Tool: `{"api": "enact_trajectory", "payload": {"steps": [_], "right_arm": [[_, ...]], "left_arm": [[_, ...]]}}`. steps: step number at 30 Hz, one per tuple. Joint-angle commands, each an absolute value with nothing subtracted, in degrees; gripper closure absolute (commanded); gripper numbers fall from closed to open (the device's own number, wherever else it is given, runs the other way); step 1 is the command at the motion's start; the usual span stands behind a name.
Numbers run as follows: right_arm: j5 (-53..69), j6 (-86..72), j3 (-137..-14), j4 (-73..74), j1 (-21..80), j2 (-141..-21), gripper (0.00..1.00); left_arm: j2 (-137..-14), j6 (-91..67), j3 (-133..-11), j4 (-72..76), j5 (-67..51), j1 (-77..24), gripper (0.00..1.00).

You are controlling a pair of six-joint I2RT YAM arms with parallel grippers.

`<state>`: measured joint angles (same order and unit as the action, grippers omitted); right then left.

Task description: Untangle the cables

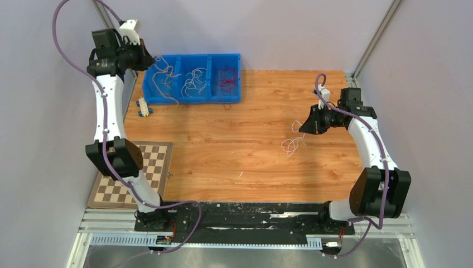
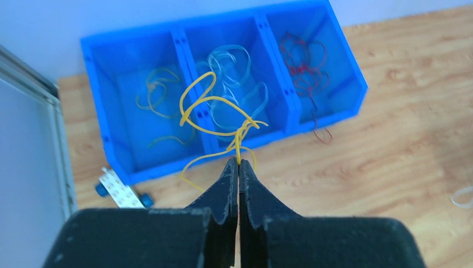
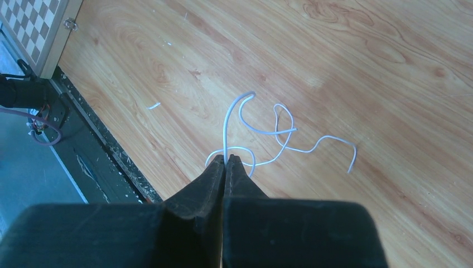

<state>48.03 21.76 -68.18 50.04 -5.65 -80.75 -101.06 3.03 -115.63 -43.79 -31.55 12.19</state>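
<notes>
My left gripper [image 2: 238,162] is shut on a looped yellow cable [image 2: 212,100], held in the air over the blue three-part bin [image 2: 334,67]. From above, that gripper [image 1: 148,58] hangs at the bin's [image 1: 192,101] left end. The bin holds yellow-tan wires [image 2: 156,95] on the left, white wires [image 2: 234,61] in the middle and red wires [image 2: 304,61] on the right. My right gripper [image 3: 226,159] is shut on a curly white cable [image 3: 262,131]. That cable [image 1: 290,144] dangles from the right gripper [image 1: 304,127] down to the wooden table at mid-right.
A chessboard [image 1: 134,173] lies at the table's front left corner. A small white block with blue ends [image 1: 144,106] sits just in front of the bin's left end. One red wire [image 2: 318,125] hangs over the bin's front wall. A tiny white scrap [image 1: 241,175] lies near the front.
</notes>
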Motion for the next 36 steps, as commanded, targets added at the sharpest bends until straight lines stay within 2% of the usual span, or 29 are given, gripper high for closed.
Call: {"api": "enact_trajectory", "payload": {"steps": [1,7,9,11,12,13,14,16,18,23,27,30,33,36], "right_arm": [[47.9,21.0,-67.8,48.3,-5.5,-82.1,1.0],[46.8,21.8,-68.3,49.5,-5.6,-84.2,1.0],[46.8,22.1,-69.2,50.0,-5.6,-85.3,1.0],[46.8,22.3,-70.2,50.3,-5.6,-86.2,1.0],[46.8,22.2,-70.7,50.4,-5.6,-86.8,1.0],[47.0,22.3,-71.2,50.5,-5.6,-87.3,1.0],[47.2,22.3,-71.9,50.6,-5.6,-87.5,1.0],[48.1,22.1,-72.7,50.6,-5.5,-87.9,1.0],[49.8,21.7,-73.5,50.5,-5.0,-88.3,1.0],[55.9,20.0,-77.9,48.7,3.6,-89.7,1.0],[58.4,17.7,-90.3,48.5,14.9,-95.1,1.0],[61.6,14.2,-98.8,48.0,18.9,-98.3,1.0],[61.8,12.9,-97.2,47.0,19.0,-100.0,1.0],[59.2,14.2,-89.8,44.9,19.0,-99.4,1.0]], "left_arm": [[-105.6,0.9,-124.7,-38.6,-29.2,12.9,1.0],[-113.1,1.7,-129.7,-27.4,-22.4,12.8,0.97],[-115.5,1.9,-130.5,-23.1,-21.2,12.9,0.92],[-118.0,2.6,-131.5,-20.5,-22.2,12.9,0.81],[-118.9,2.9,-132.0,-20.3,-23.6,12.9,0.64],[-120.4,3.3,-133.5,-21.0,-24.4,12.9,0.56],[-121.0,3.3,-134.4,-23.1,-25.8,12.9,0.42],[-121.1,2.2,-135.1,-25.7,-28.5,13.1,0.31],[-118.4,0.7,-131.5,-25.7,-31.6,13.5,0.25],[-105.4,-2.5,-114.2,-21.5,-40.0,13.6,0.22],[-97.6,-5.1,-104.3,-20.6,-44.1,13.6,0.21],[-92.4,-4.0,-99.7,-22.7,-46.5,13.6,0.2],[-88.7,-0.9,-97.3,-28.0,-48.2,13.5,0.19],[-84.2,4.2,-93.1,-31.5,-49.2,13.1,0.19]]}}
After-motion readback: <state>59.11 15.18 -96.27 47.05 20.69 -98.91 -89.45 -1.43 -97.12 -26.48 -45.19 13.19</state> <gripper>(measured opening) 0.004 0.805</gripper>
